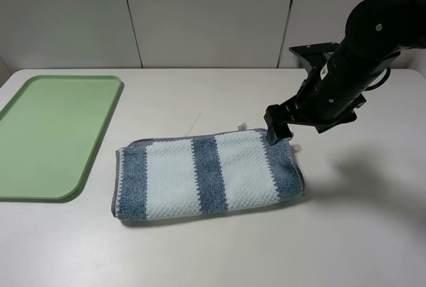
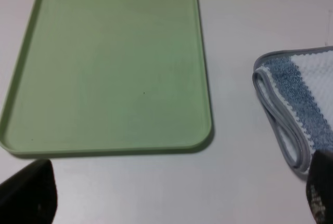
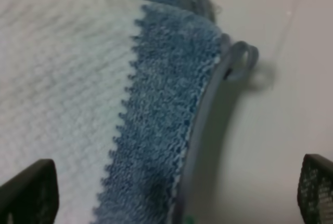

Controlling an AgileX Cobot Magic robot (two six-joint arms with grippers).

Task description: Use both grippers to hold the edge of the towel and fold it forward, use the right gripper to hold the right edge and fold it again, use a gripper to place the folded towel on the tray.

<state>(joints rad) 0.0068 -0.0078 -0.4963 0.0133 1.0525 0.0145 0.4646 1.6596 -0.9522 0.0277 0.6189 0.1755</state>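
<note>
— Where was the towel (image 1: 206,177) found?

— It was laid flat on the desk (image 1: 200,254), just to the right of the tray (image 1: 60,134) and apart from it. Doubled layers were seen at its left end in the left wrist view, so the first fold was judged done.

— How was its long axis set?

— Left to right across the desk, with the stripes running front to back. Its short right edge, a dark-blue stripe bound by the grey hem, was pointed towards the right arm's side.

— Which fingers were placed nearer?

— The right fingers (image 1: 276,134) were held at the far right corner. Whether the cloth was touched could not be told. They were spread wide with nothing gripped, and in the right wrist view the hemmed edge was seen running between them. The left fingers (image 2: 26,195) were likewise spread wide and empty. They were held near the tray's front end, with the towel's left end off to one side. The left arm was not caught by the high camera.

— What was the coming move judged to turn on?

— The right edge was placed right at the right fingers, so a short drop at most and a closing on both layers was judged enough. The fold would then have to be carried leftwards along the long axis, towards the tray.
</note>
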